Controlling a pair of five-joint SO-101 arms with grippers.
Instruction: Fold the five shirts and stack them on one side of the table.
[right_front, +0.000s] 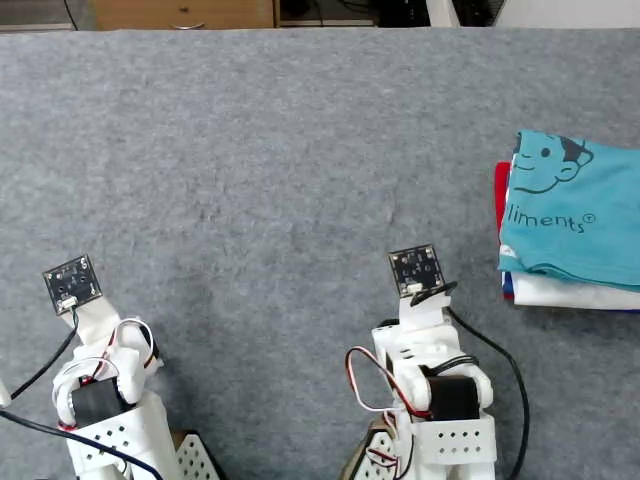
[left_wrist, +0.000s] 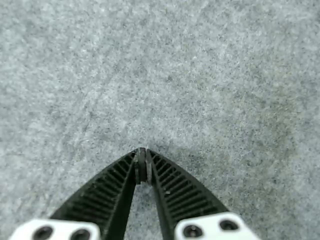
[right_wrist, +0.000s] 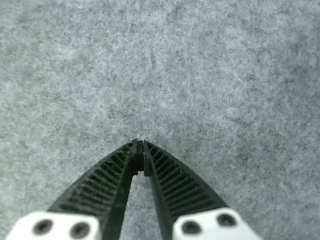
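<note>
Folded shirts (right_front: 572, 235) sit stacked at the right edge of the table (right_front: 250, 150), teal one on top. Left gripper (left_wrist: 142, 164) and right gripper (right_wrist: 139, 156) both hang pinched closed over the grey felt, gripping nothing.

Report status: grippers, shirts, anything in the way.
Left gripper shut, holding nothing, over the grey mat. Right gripper the same. Folded shirts stacked at high view's right edge, teal shirt on top. Nothing in the way.

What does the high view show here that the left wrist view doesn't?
High view: the shirt stack, teal on top, at the right edge, and two arms at the near edge. Left wrist view: the left gripper, shut and empty, over the grey cover. Both: that grey cover.
</note>
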